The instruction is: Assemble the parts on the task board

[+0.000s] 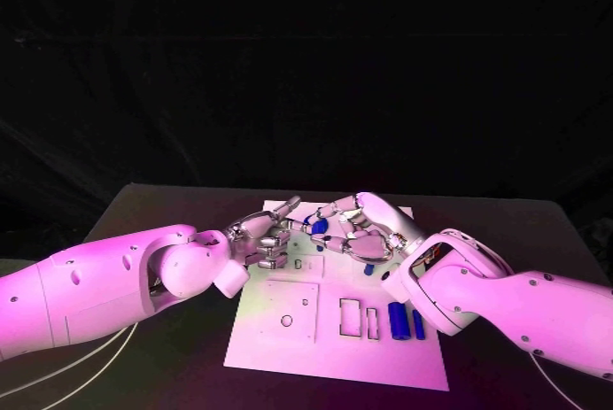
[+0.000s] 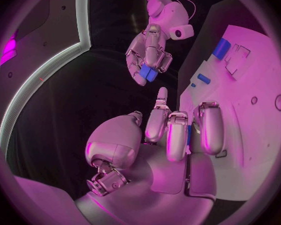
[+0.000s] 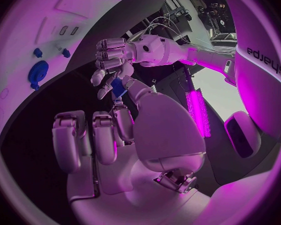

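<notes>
Both hands hover close together over the far half of the white task board [image 1: 335, 357]. My right hand [image 1: 364, 228] pinches a small blue part [image 1: 317, 224] at its fingertips. The left wrist view shows that blue part [image 2: 147, 74] in the right hand [image 2: 150, 50]. The right wrist view shows the part [image 3: 118, 87] close by the left hand [image 3: 112, 60]. My left hand [image 1: 262, 240] has its fingers [image 2: 178, 132] curled, with one finger stretched toward the right hand. A thin blue part [image 2: 189, 135] shows between the curled fingers.
Two blue bars [image 1: 407, 322] lie side by side on the board's right near side, beside empty rectangular cut-outs [image 1: 350, 314]. Another blue piece [image 1: 368, 270] lies under my right hand. More blue parts [image 3: 36, 74] sit on the board [image 3: 103, 5]. Black table [image 1: 153, 206] surrounds it.
</notes>
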{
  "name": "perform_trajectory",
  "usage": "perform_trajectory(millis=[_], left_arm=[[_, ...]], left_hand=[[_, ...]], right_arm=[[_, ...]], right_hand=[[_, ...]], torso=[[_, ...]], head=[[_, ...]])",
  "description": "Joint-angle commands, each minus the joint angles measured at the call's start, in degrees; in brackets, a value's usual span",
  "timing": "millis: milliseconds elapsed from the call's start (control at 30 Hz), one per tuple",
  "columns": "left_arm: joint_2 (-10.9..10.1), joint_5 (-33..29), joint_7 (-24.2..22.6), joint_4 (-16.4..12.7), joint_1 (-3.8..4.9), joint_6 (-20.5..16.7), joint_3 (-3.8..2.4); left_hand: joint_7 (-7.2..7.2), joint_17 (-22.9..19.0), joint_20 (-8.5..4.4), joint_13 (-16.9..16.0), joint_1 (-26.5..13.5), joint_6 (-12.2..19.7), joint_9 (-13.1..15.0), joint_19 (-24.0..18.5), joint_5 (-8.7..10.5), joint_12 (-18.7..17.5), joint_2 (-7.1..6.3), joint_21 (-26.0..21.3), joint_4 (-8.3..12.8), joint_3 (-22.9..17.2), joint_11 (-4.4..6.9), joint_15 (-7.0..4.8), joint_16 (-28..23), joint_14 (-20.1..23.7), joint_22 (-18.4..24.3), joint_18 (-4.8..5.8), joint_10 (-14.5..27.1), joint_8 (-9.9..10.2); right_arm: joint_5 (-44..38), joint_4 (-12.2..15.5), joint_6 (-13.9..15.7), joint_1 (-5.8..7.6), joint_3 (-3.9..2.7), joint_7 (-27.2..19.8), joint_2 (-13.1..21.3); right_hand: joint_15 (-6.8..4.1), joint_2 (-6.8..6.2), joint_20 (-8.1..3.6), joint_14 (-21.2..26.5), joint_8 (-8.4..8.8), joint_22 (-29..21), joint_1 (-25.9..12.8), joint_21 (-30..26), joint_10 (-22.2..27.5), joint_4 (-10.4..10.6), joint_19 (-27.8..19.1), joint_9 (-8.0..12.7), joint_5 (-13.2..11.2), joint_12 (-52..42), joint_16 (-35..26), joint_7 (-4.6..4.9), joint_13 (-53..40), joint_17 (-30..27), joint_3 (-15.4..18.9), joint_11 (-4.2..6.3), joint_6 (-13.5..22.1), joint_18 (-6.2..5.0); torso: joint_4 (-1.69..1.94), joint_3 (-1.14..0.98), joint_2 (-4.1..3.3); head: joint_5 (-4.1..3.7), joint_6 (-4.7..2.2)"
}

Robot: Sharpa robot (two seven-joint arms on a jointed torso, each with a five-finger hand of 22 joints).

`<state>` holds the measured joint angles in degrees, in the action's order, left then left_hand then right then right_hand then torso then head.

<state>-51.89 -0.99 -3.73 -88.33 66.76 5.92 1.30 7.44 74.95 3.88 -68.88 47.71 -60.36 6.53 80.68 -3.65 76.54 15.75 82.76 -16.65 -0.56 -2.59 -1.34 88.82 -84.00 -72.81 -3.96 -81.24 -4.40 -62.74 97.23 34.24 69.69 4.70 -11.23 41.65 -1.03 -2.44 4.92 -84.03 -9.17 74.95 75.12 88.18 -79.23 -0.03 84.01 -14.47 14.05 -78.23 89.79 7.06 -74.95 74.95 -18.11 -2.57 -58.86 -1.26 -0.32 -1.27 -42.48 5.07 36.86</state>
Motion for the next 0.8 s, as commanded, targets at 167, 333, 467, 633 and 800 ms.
perform_trajectory(millis=[167,333,467,633,800], left_arm=[[-1.48,3.55,-0.71,3.93,0.34,-4.98,-0.75],[-2.64,1.59,-2.41,5.36,0.86,-6.25,-1.62],[-3.69,-0.89,-3.31,4.46,1.41,-6.83,-1.99],[-4.42,-3.56,-5.74,2.22,1.79,-8.45,-2.15],[-4.72,-6.91,-8.96,0.04,1.91,-11.62,-2.19]], left_hand=[[0.16,12.45,0.53,0.36,1.51,0.44,-0.07,-0.08,0.06,-0.39,-0.17,0.09,0.30,0.70,-0.24,0.30,0.07,-5.30,0.52,0.35,0.54,0.30],[0.19,12.44,0.62,0.51,2.44,0.44,-0.01,-0.27,0.02,-0.47,-0.10,-0.03,0.51,0.68,-0.29,0.36,0.07,-5.30,0.80,0.28,0.66,0.29],[0.20,12.40,0.68,1.51,3.24,0.38,0.05,-1.07,0.01,-1.13,-0.01,-0.63,0.69,0.62,-0.31,0.39,0.05,-5.29,2.21,-0.01,1.20,0.24],[0.49,12.15,0.90,6.67,5.37,0.95,0.06,-5.02,0.03,-4.94,-0.48,-3.87,1.42,0.80,-0.60,0.63,-0.05,-5.21,9.02,-1.35,4.35,0.45],[2.00,-14.63,2.33,28.51,10.56,3.94,-0.23,-23.62,-0.06,-22.95,-2.03,-22.82,5.02,0.81,-2.20,2.02,-16.27,6.36,39.50,-6.56,21.46,0.41]], right_arm=[[-2.45,-3.54,-2.92,1.04,0.72,2.27,-1.76],[-3.01,-7.50,-3.87,1.20,1.66,2.61,-4.15],[-3.04,-11.25,-4.25,0.40,2.32,2.43,-6.56],[-2.98,-14.81,-4.46,-1.74,2.69,1.99,-9.20],[-3.21,-17.80,-5.10,-3.17,2.81,1.99,-11.43]], right_hand=[[-0.53,0.18,-0.37,-5.97,-0.39,13.44,0.60,0.32,-0.36,-0.14,5.08,-0.10,0.37,-0.20,0.21,-0.03,-2.93,15.05,-0.14,0.18,-0.37,0.78],[-0.53,0.20,-0.38,-5.97,-0.41,13.49,0.62,0.37,-0.39,-0.15,5.11,-0.10,0.36,-0.23,0.21,-0.04,-2.97,15.05,-0.16,0.18,-0.40,0.80],[-0.55,0.26,-0.39,-5.97,-0.44,13.50,0.65,0.37,-0.36,-0.16,5.11,-0.12,0.33,-0.21,0.21,-0.05,-2.94,15.05,-0.19,0.20,-0.45,0.80],[-0.57,0.36,-0.41,-5.97,-0.46,13.46,0.74,0.34,-0.35,-0.20,5.09,-0.13,0.35,-0.20,0.21,-0.08,-2.95,15.05,-0.26,0.23,-0.49,0.79],[-0.57,0.37,-0.41,-5.97,-0.46,13.46,0.76,0.34,-0.34,-0.21,5.10,-0.13,0.35,-0.20,0.21,-0.08,-2.94,15.05,-0.27,0.23,-0.49,0.79]], torso=[[-0.15,0.11,0.02],[0.15,0.16,-0.01],[0.07,0.16,-0.13],[0.16,0.13,-0.18],[0.40,0.37,-0.45]], head=[[0.46,0.48],[0.25,0.78],[0.60,1.20],[0.91,1.64],[0.90,2.14]])
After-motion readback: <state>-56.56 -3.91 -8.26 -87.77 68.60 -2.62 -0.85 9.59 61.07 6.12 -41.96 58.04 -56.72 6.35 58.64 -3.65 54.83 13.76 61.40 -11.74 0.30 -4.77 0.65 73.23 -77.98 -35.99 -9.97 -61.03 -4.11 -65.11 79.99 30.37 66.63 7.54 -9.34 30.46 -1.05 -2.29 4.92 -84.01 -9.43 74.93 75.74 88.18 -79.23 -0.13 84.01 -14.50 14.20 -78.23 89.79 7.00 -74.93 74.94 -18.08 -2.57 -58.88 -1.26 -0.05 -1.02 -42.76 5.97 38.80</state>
